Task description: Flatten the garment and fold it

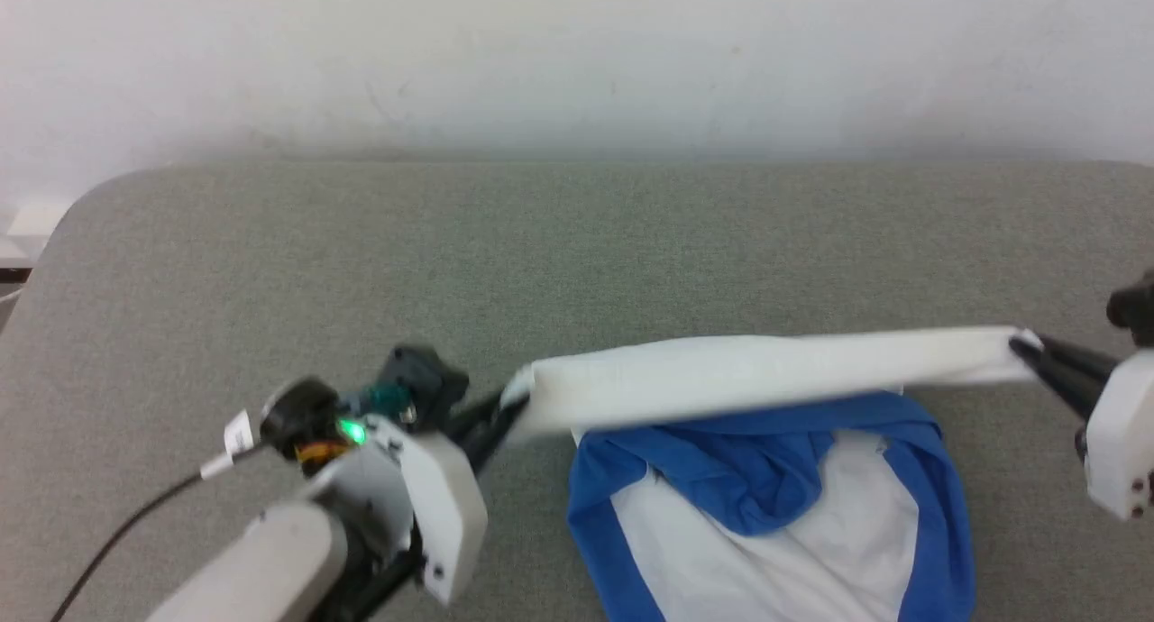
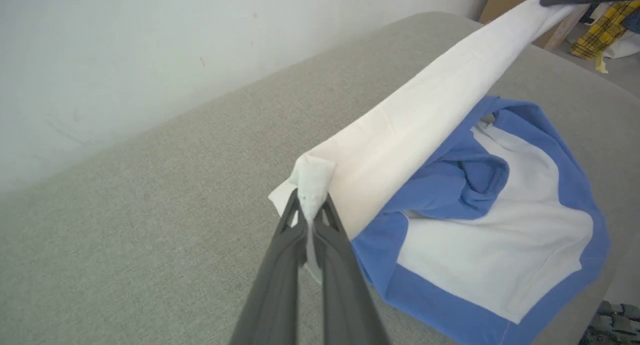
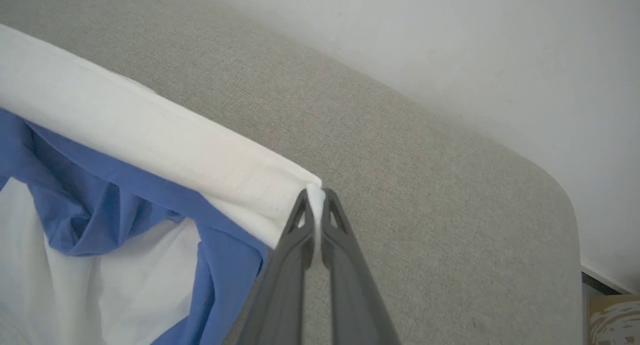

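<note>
Two shut jaws, of left gripper (image 1: 511, 410) and right gripper (image 1: 1023, 343), hold the garment (image 1: 775, 370) by its taut white edge above the desk (image 1: 361, 261), the rest heaped below; with flattening in hand, we judge a smooth lay-down comes next.

We work over a grey, fabric-covered worktop (image 1: 270, 243) with rounded corners, its far edge against a white wall. Towards its near edge, right of the middle, lies a crumpled, soft blue-and-white T-shirt (image 1: 775, 532), one white edge raised off the surface.
</note>
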Motion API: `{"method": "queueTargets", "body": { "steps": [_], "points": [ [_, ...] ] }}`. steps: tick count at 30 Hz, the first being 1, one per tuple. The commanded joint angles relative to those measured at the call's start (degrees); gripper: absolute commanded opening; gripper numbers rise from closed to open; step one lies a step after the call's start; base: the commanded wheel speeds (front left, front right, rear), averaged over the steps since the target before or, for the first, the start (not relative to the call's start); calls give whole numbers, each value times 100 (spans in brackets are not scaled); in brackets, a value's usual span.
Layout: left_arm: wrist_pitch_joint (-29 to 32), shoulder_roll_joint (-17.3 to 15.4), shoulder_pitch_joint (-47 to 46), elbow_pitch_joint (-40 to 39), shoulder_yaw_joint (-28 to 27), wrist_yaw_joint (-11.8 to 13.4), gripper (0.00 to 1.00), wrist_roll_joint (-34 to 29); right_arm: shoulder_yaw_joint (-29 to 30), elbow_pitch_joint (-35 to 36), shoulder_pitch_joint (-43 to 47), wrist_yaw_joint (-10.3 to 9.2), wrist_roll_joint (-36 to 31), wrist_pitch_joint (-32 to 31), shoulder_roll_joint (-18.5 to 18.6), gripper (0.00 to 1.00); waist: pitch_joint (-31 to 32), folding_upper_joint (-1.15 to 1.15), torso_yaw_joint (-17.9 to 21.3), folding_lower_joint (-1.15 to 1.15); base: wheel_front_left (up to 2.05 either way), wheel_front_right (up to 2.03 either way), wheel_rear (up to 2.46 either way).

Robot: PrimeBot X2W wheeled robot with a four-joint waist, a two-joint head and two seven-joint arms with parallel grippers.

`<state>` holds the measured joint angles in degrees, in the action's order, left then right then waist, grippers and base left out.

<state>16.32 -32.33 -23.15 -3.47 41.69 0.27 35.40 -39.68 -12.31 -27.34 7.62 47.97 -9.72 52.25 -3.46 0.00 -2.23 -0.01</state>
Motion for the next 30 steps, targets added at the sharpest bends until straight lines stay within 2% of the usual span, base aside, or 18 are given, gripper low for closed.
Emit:
{"method": "queueTargets", "body": {
  "steps": [1, 7, 16, 22, 30],
  "points": [
    [123, -145, 286, -210, 81, 63, 0, 57, 114, 194, 315, -13, 0, -107, 67, 0, 100, 0, 42, 1, 0, 0, 0],
    [381, -397, 883, -707, 355, 143, 0, 131, 473, 796, 1335, -13, -15, -553, 153, 0, 161, 0, 31, 1, 0, 0, 0],
    [721, -360, 1169, -670, 819, 0, 0, 191, 777, 1422, 2423, -13, 227, -1551, 139, 0, 153, 0, 38, 1, 0, 0, 0],
    [947, -371, 1167, -359, 1015, -214, 0, 301, 796, 1614, 2716, -13, -57, -1962, 166, 0, 53, 0, 46, 1, 0, 0, 0],
    [964, -207, 1023, 80, 1213, -439, 0, 287, 569, 1526, 2759, -13, -424, -2093, 28, 0, -104, 0, 32, 1, 0, 0, 0]
  ]
}}
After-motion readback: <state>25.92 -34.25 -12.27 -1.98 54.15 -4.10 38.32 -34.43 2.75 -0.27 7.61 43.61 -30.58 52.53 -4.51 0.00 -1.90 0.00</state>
